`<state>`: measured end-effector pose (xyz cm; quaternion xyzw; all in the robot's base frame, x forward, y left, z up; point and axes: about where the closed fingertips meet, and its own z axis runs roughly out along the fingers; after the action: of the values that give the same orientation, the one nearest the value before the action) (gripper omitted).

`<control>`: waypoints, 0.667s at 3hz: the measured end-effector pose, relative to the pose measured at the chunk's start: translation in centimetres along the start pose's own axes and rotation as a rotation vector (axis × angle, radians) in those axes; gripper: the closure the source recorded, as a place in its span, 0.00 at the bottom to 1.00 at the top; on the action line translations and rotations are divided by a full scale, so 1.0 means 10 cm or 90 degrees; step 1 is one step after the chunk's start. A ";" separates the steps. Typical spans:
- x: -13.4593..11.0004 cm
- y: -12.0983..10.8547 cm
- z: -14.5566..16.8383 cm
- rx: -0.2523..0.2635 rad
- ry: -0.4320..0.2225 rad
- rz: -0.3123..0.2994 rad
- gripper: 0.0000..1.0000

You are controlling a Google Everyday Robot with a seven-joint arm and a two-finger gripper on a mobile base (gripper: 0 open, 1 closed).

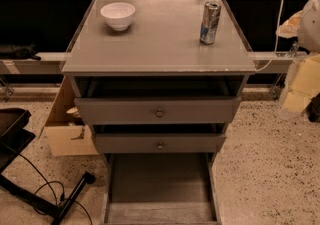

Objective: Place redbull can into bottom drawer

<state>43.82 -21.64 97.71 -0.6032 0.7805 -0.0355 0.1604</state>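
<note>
The redbull can [210,22], slim and silver-and-blue, stands upright on the right side of the grey cabinet top [160,49]. The bottom drawer [160,181] is pulled far out toward me, and its long flat grey floor is bare. The gripper is in view. A pale rounded shape [312,19] at the right edge is part of it.
A white bowl [118,15] sits at the back left of the cabinet top. The two upper drawers [159,113] with small round knobs are slightly pulled out. A cardboard box [65,131] is on the floor at left, and a black stand with cables [30,189] at lower left.
</note>
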 end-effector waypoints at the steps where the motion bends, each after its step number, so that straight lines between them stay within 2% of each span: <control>1: 0.00 -0.03 -0.01 0.008 -0.008 0.002 0.00; 2: 0.16 -0.32 0.00 0.035 -0.071 0.025 0.00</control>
<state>46.44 -24.06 98.12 -0.5843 0.7806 -0.0200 0.2209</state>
